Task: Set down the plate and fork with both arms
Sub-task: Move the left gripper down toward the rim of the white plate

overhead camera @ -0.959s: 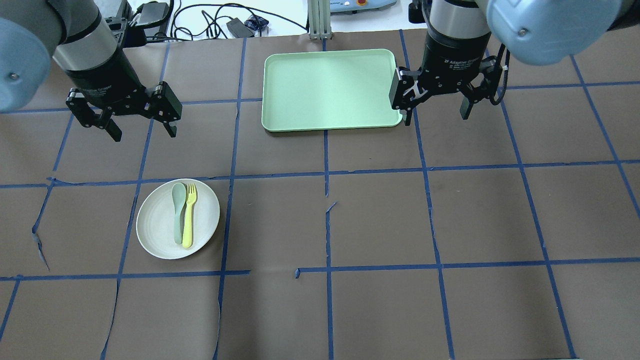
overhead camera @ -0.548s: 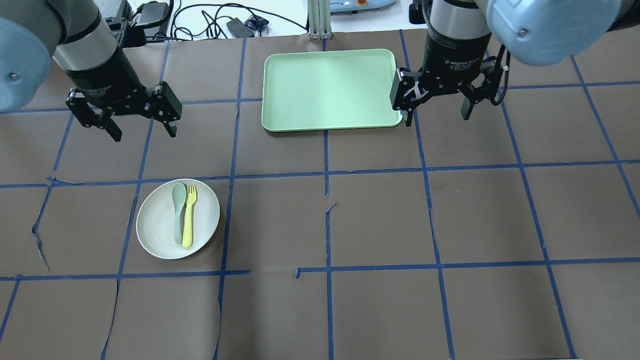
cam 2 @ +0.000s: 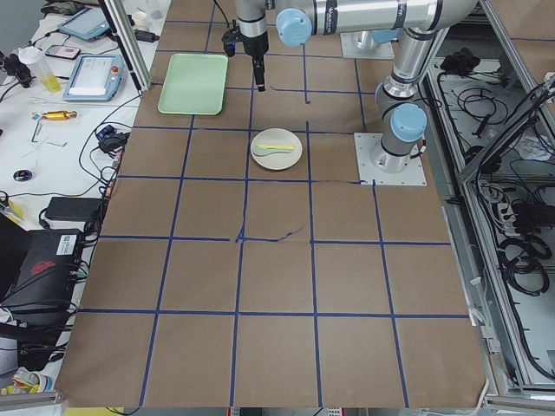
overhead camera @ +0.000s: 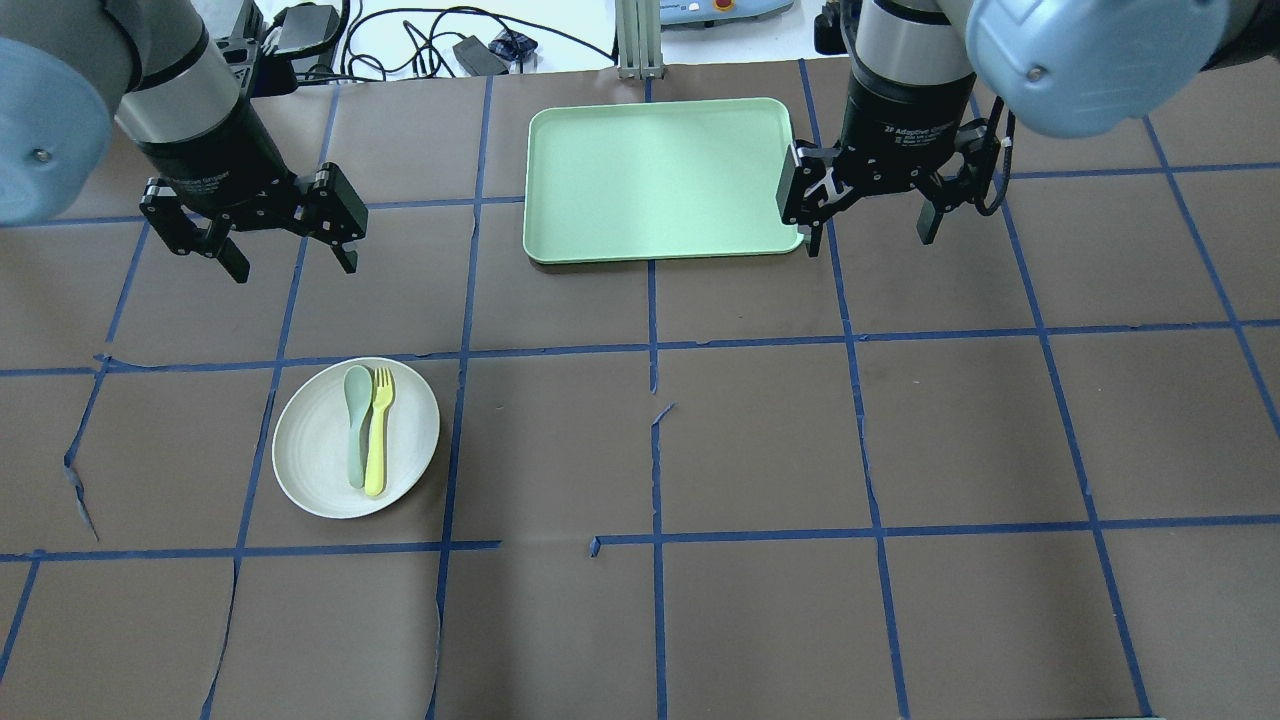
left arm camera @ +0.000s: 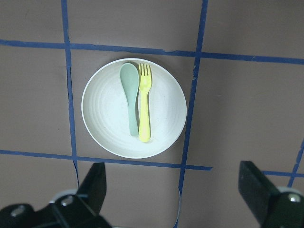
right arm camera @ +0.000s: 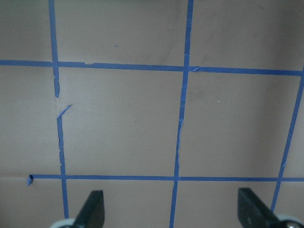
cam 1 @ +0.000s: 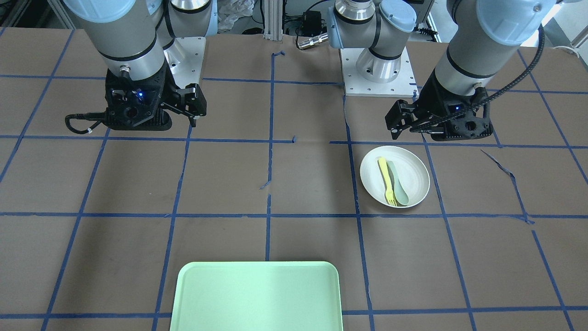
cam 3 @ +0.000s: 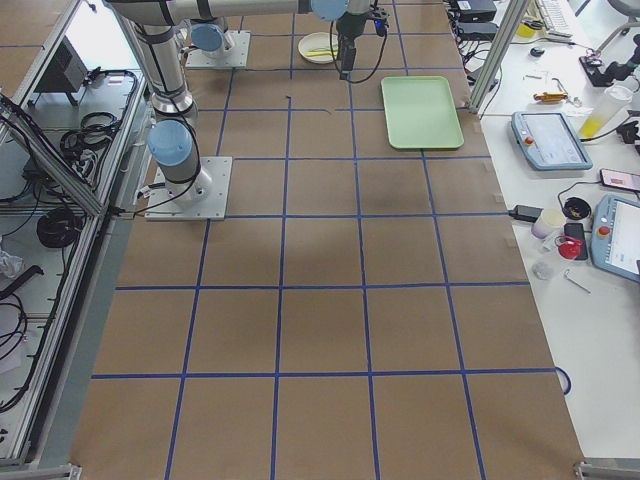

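Both arms have barely shifted: the left end effector (overhead camera: 292, 268) has dipped very slightly, jaws wide apart, as are those of the right end effector (overhead camera: 870, 240). Nearer the left edge, the fork (overhead camera: 378, 432) lies on the plate (overhead camera: 310, 470), just beside a spoon (overhead camera: 356, 430). Best to descend squarely and pinch the fork's handle across its width, clear of the spoon.

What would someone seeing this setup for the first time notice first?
Most striking is the off-white plate on the robot's left side of the table, with a yellow fork and a grey-green spoon lying side by side on it. Next come the light green tray at the far middle, and the left gripper and right gripper, both open and holding nothing above the blue-taped brown surface.
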